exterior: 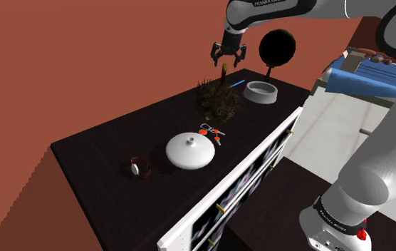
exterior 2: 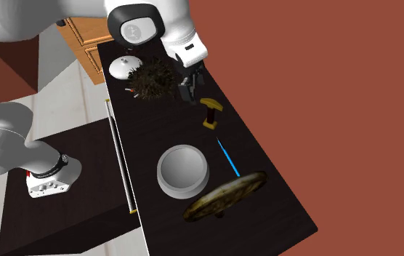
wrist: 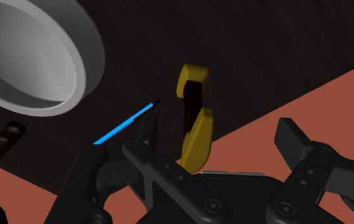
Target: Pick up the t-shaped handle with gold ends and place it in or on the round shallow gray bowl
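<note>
A: Entry one. Where does the t-shaped handle (exterior: 223, 71) sit against the tool (exterior: 228, 53)?

B: Straight under it, near the back edge of the dark surface (exterior: 104, 153). Fingers (wrist: 291, 137) are spread wide and clasp nothing. The handle appears to stand on one gold end, with its dark stem pointing up toward the gap. No contact.

A: So the coming move is a plain drop?

B: My reading, yes: descend along the stem and close across it. Then carry toward the shoulder view's right, to the gray bowl (exterior: 261, 91).

A: Surroundings, left to right in that view?

B: Small dark cup (exterior: 140, 167), white domed lid (exterior: 189, 150), orange-tagged keys (exterior: 209, 131), all well apart from the handle. The spiky dark clump (exterior: 216, 101) is just beside it, so a finger could brush that. The blue pen (exterior: 237, 83) lies between handle and bowl. The dark wheel on a stand (exterior: 277, 48) rises behind the bowl and needs minding on the carry.
</note>
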`<state>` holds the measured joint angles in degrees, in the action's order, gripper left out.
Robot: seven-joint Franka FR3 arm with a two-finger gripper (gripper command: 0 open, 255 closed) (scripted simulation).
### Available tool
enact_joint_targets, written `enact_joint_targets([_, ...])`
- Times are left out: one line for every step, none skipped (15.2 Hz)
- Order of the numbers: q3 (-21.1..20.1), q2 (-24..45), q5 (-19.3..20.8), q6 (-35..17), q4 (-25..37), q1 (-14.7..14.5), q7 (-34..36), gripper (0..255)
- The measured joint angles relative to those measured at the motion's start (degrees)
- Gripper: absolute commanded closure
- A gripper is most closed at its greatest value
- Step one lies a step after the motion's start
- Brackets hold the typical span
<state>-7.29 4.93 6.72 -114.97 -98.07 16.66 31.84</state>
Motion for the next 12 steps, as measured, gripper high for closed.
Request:
enact_joint_targets([0.2, 1.7, 1.6, 1.3, 2.1, -0.1, 2.3, 0])
enact_joint_targets([0.4, 2.7, 2.4, 1.8, 3.2, -0.1, 3.4, 0])
enact_joint_targets([0.5, 3.3, 2.9, 1.8, 3.5, -0.3, 4.3, 0])
enact_joint_targets([0.5, 3.9, 3.2, 1.5, 3.7, -0.3, 4.6, 0])
enact_joint_targets([0.6, 4.3, 3.3, 1.0, 3.4, -0.3, 4.8, 0])
enact_joint_targets([0.7, 4.7, 3.5, 0.4, 3.3, -0.2, 4.9, 0])
enact_joint_targets([0.7, 4.8, 3.5, -0.3, 2.7, -0.2, 5.0, 0])
enact_joint_targets([0.8, 5.2, 3.6, -1.2, 2.2, -0.1, 4.9, 0])
enact_joint_targets([0.8, 5.2, 3.7, -1.6, 1.8, -0.1, 5.1, 0])
enact_joint_targets([0.9, 5.3, 3.7, -1.8, 1.6, -0.1, 5.1, 0])
enact_joint_targets([0.9, 5.4, 3.7, -1.9, 1.6, -0.1, 5.1, 0])
enact_joint_targets([0.9, 5.4, 3.7, -2.0, 1.6, -0.1, 5.1, 0])
